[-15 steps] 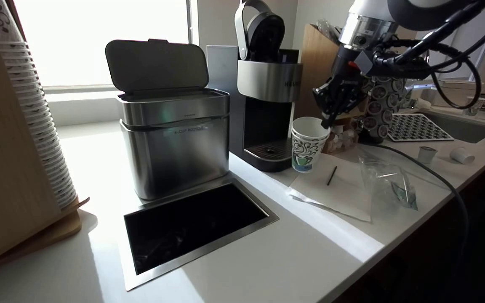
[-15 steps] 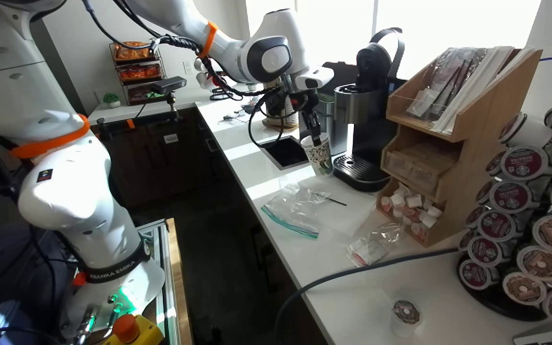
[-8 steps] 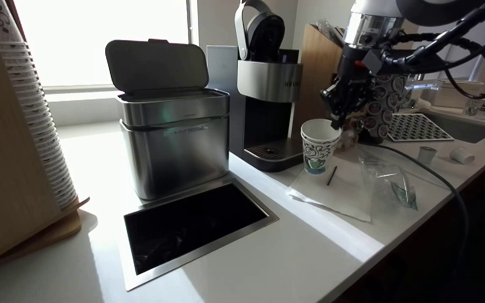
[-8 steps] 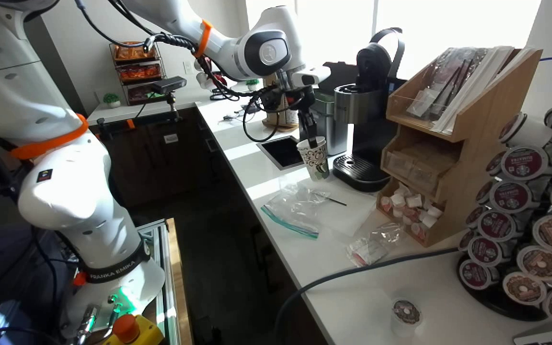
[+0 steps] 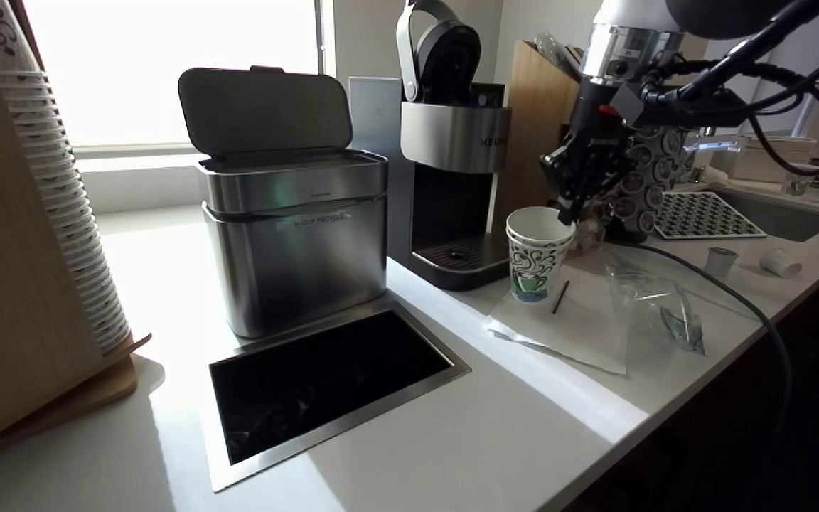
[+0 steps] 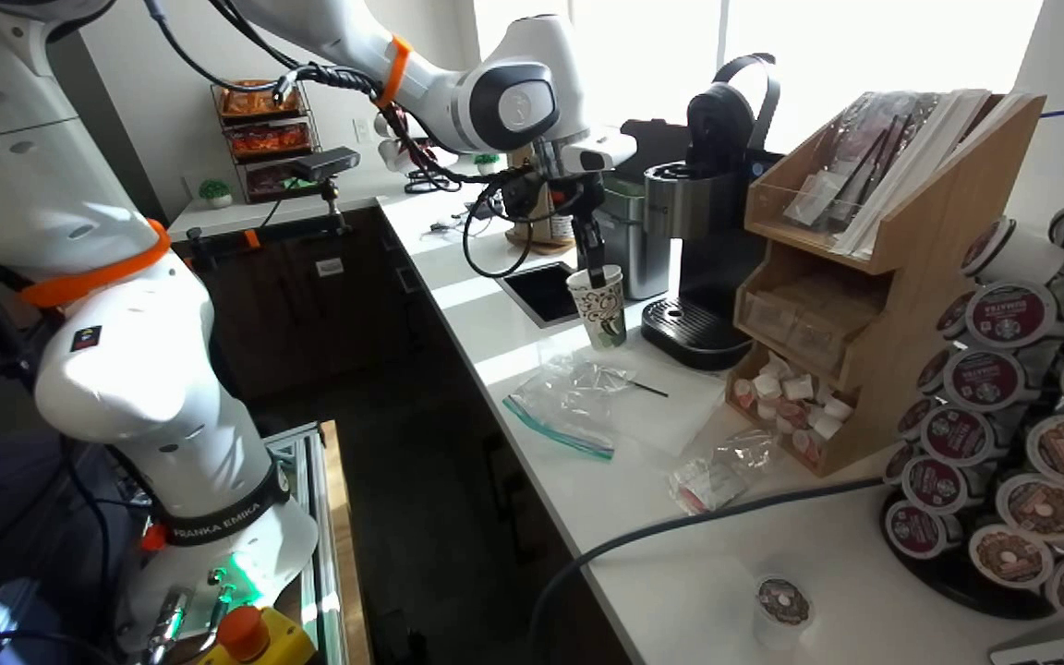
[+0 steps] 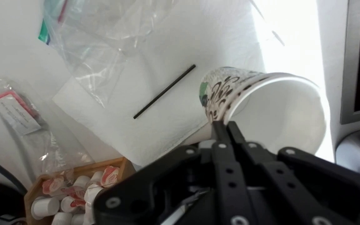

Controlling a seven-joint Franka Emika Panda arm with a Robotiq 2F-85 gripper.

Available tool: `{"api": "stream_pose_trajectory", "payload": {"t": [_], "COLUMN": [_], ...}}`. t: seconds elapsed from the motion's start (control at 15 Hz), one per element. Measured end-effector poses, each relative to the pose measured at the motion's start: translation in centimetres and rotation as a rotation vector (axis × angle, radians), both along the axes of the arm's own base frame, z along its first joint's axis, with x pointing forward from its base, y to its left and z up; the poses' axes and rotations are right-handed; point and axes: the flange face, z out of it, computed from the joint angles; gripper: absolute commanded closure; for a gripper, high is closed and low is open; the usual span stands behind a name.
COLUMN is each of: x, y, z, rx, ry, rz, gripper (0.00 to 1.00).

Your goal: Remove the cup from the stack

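The stack (image 5: 534, 270) is two white paper cups with a green print, nested, with a doubled rim. It also shows in an exterior view (image 6: 601, 314) and the wrist view (image 7: 222, 89). It stands nearly upright, slightly tilted, at or just above the paper towel (image 5: 584, 338); I cannot tell if its base touches. My gripper (image 5: 567, 217) is shut on the stack's rim, one finger inside and one outside, in the wrist view (image 7: 225, 125). Whether it pinches one cup wall or both is not visible. The cup is not separate from the stack.
A black stir stick (image 5: 560, 297) and a transparent plastic bag (image 5: 655, 306) lie beside the stack. The coffee maker (image 5: 456, 139) and a wooden organizer (image 6: 938, 222) stand close behind. A steel bin (image 5: 303, 256) and a framed counter opening (image 5: 338, 384) are nearby.
My gripper and the stack have moved only slightly sideways. The gripper stays shut on the rim throughout.
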Motion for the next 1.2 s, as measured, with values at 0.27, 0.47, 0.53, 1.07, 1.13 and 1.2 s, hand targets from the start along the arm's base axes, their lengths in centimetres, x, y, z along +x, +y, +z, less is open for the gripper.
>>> {"api": "stream_pose_trajectory", "payload": {"t": [0.27,0.47,0.53,1.07,1.13,1.2], "x": [-0.2,-0.4,-0.5,-1.0,-1.0,-1.0], "y": [-0.1,-0.1,-0.1,-0.5,-0.6,-0.6], "z": [-0.5,-1.0,-1.3,-2.5,-2.6,-2.6], "rx": [0.079,0.125,0.137,0.166,0.167,0.167], "ry": [0.012,0.021,0.028,0.055,0.056,0.057], "rz": [-0.049,-0.071,-0.08,-0.111,-0.111,-0.112], "gripper": [0.99,0.99,0.99,0.44,0.42,0.42]}}
